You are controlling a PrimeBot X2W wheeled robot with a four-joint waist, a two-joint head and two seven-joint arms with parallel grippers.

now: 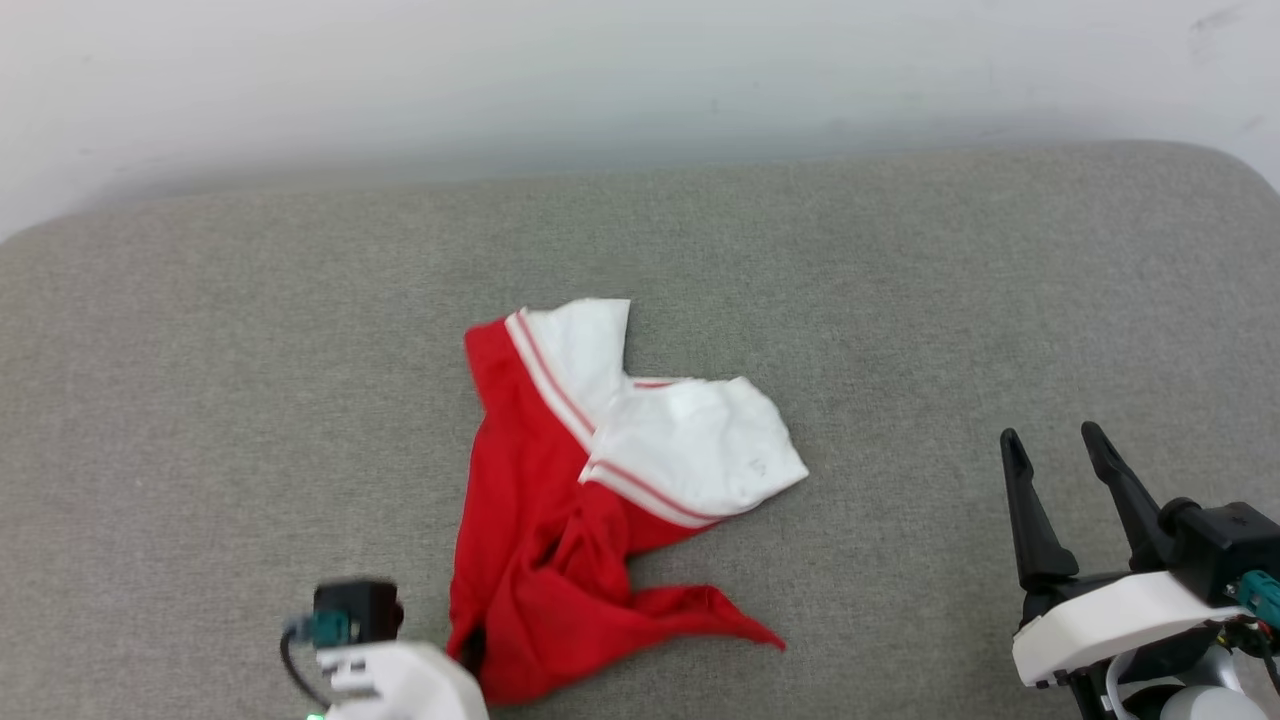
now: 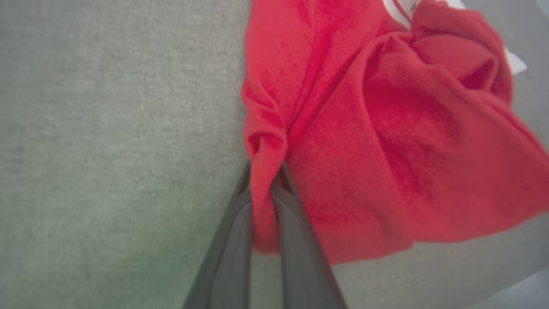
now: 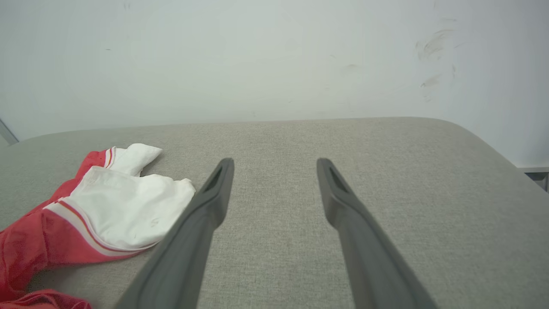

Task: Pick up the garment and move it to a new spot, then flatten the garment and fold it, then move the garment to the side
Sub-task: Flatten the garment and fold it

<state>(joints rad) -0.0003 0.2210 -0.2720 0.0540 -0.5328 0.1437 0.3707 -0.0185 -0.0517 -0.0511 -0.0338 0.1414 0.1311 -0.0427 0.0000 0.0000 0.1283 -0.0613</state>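
Note:
The garment point(image 1: 560, 510), a red jersey T-shirt with white sleeves and red-white striped trim, lies crumpled in the middle of the grey cushion; its lettering is hidden. Its red body fills the left wrist view as bunched folds point(image 2: 386, 128), and its white sleeves lie at the left of the right wrist view point(image 3: 124, 206). My left gripper point(image 2: 263, 169) is shut on a pinched fold at the garment's red edge; in the head view just its wrist housing point(image 1: 370, 650) is seen at the shirt's lower left corner. My right gripper point(image 1: 1050, 440) stands open well to the shirt's right, fingers point(image 3: 218, 184) apart over bare fabric.
The grey upholstered surface point(image 1: 200, 400) stretches wide on both sides of the shirt. A pale wall point(image 1: 640, 70) runs along its far edge, and the cushion's rounded corner point(image 3: 493, 141) drops off at the right.

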